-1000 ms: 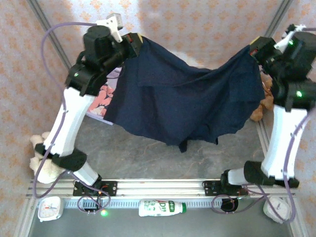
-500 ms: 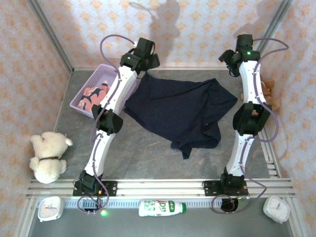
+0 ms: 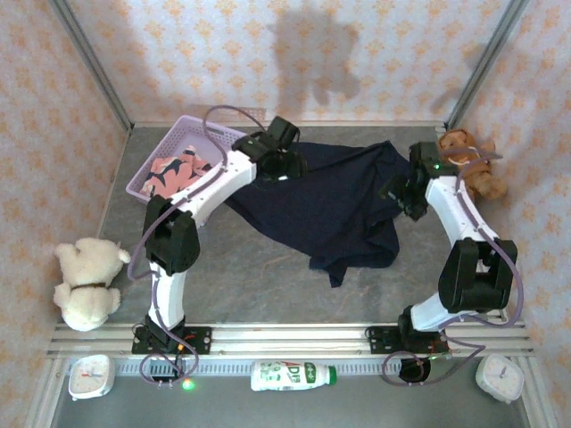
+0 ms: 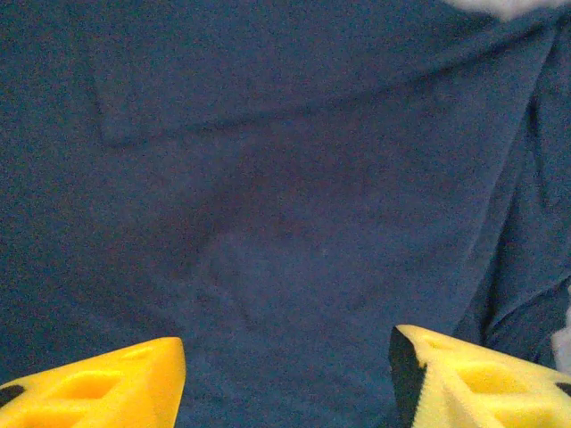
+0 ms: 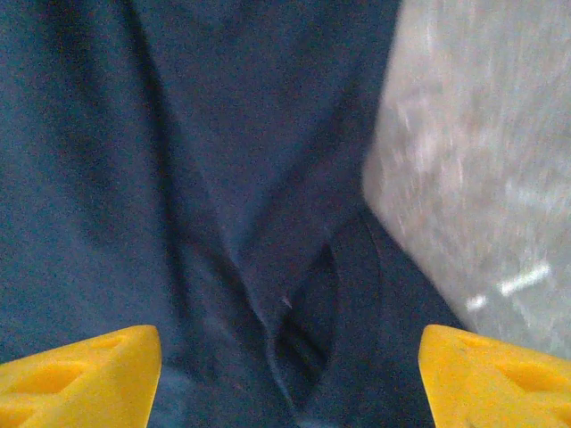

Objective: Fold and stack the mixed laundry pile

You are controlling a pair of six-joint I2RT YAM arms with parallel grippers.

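Spread-out step: navy garment (image 3: 330,209) lies flat, left end effector (image 4: 285,339) (11 o'clock edge) and right end effector (image 5: 290,334) (3 o'clock) both wide and empty; next move probably calls for pinching an edge to fold.

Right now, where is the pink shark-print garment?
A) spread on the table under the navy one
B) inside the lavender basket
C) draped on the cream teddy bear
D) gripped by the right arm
B: the pink shark-print garment lies bunched inside the lavender basket at the far left of the table, while the navy garment is spread mid-table.
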